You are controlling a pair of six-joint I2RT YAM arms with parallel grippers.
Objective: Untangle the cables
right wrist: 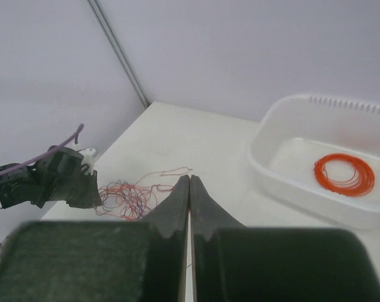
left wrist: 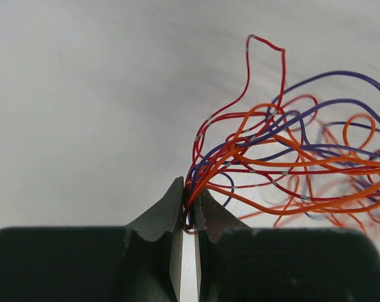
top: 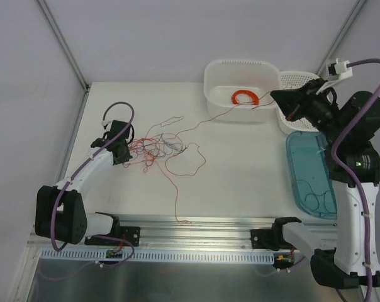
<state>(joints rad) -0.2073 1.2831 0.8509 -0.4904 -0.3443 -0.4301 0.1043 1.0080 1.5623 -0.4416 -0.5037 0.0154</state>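
cables (top: 158, 148): tangle near your desk's left edge. left gripper (left wrist: 189, 201): clamped on the bundle's end. right gripper (right wrist: 190, 179): pinched closed, contents unclear. risk: if you pull apart, the knot may tighten or strands slip.

The top camera looks down from high up behind both arms and sees the whole white table (top: 240, 182). The left wrist camera sits very near the thin red, orange and purple wires (left wrist: 272, 157), looking steeply down at the table top. The right wrist camera looks across the table from far off. It and the top camera both see the white plastic tub (right wrist: 265, 157), the wires and the left gripper (right wrist: 94, 195).
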